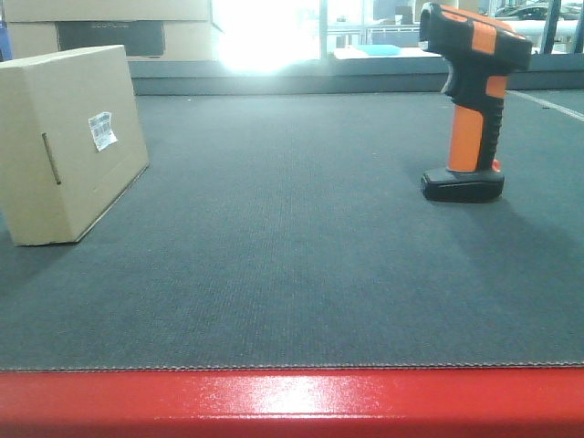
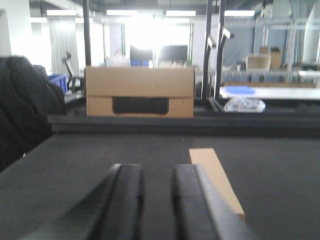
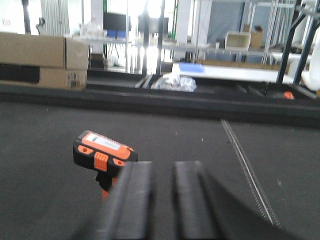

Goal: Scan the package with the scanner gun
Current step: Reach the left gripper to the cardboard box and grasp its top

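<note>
The package (image 1: 68,141), a plain tan box with a small white label and a dark slot mark, stands at the left of the dark mat. At the right the scanner gun (image 1: 474,96) stands upright on its flat black base, its head pointing left. Neither gripper shows in the front view. In the left wrist view my left gripper (image 2: 158,167) is open and empty, with the package's top (image 2: 212,170) just right of its right finger. My right gripper (image 3: 163,165) is open and empty too. The scanner gun (image 3: 102,150) stands ahead and to its left.
Larger tan boxes with a dark panel (image 1: 109,36) sit behind the mat's raised back rim (image 1: 365,82). A red edge (image 1: 292,401) runs along the table front. A dark bulky shape (image 2: 25,115) stands at the left, and a pale seam (image 3: 245,165) crosses the mat at the right.
</note>
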